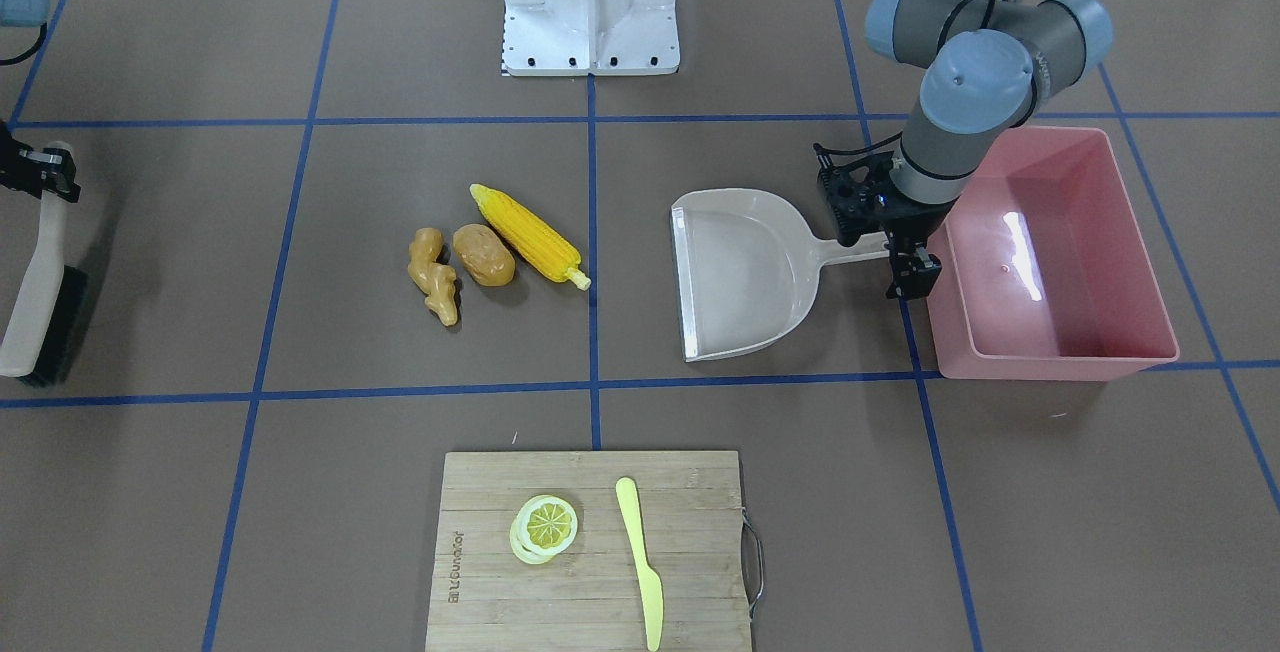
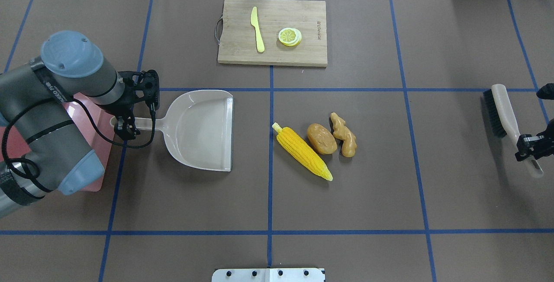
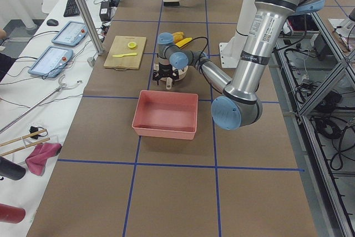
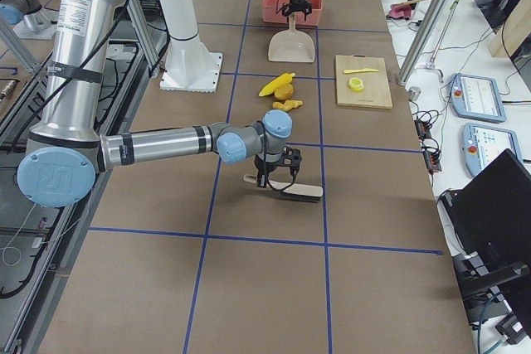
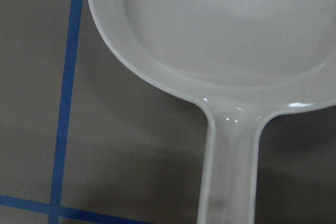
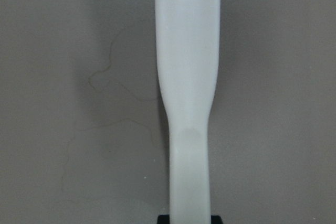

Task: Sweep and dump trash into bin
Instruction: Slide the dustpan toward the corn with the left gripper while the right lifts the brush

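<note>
The trash lies mid-table in a row: a yellow corn cob point(image 2: 303, 152), a brown potato point(image 2: 321, 138) and a tan ginger root point(image 2: 344, 135). A beige dustpan point(image 2: 199, 130) rests flat with its mouth toward them. My left gripper point(image 2: 125, 125) points down over the end of the dustpan's handle, open, with a finger on each side. Just behind it the pink bin point(image 1: 1050, 357) stands with nothing inside. Far off on the other side, my right gripper point(image 2: 529, 145) is shut on the handle of a beige brush point(image 2: 502, 109) that lies on the table.
A wooden cutting board point(image 2: 303, 52) at the far edge carries lemon slices point(image 2: 290, 36) and a pale yellow knife point(image 2: 257, 29). The robot's white base point(image 1: 590, 12) is at the near edge. In the overhead view my left arm covers most of the bin.
</note>
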Controlling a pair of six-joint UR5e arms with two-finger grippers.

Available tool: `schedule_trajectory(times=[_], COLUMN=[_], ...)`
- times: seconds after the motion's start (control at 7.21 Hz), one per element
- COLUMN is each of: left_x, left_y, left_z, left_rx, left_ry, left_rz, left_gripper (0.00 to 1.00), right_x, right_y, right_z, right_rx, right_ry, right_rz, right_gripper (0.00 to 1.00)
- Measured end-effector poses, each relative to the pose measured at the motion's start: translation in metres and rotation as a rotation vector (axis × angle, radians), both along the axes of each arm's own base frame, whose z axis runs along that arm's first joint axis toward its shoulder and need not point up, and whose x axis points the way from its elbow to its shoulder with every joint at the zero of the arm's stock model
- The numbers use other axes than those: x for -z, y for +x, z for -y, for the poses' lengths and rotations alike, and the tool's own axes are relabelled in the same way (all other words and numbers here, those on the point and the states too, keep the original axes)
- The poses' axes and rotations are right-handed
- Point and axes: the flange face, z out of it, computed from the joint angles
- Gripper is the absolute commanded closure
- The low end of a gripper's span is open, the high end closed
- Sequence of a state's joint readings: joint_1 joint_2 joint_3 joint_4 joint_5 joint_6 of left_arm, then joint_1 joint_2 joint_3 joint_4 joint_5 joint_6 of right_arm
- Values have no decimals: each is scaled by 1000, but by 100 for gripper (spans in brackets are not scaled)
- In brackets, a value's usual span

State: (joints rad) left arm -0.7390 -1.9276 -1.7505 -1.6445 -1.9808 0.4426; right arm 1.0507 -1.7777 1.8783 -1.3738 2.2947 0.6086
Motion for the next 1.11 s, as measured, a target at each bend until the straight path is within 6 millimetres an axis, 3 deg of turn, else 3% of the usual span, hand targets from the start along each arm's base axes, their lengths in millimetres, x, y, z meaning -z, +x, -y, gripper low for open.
schedule_trajectory(times=[0.14,0.28,0.42,0.69,1.11], left_x=[-4,-9,-10,-4,16], left_y=[10,14,15,12,18], left_z=[-1,-1,-2,-2,2], left_rx=[-11,-18,-21,-19,-22], left_ry=[-1,-1,3,9,17], left_rz=[1,2,-4,-21,-26], left_gripper=[39,91,100,100,100], right_x=[9,19,29,46,86], right_y=[2,7,16,24,20], right_z=[4,8,10,14,20], right_rx=[4,-4,-20,-44,-14], right_ry=[25,42,36,0,20], right_rz=[10,29,64,130,252], right_gripper=[100,100,100,100,100])
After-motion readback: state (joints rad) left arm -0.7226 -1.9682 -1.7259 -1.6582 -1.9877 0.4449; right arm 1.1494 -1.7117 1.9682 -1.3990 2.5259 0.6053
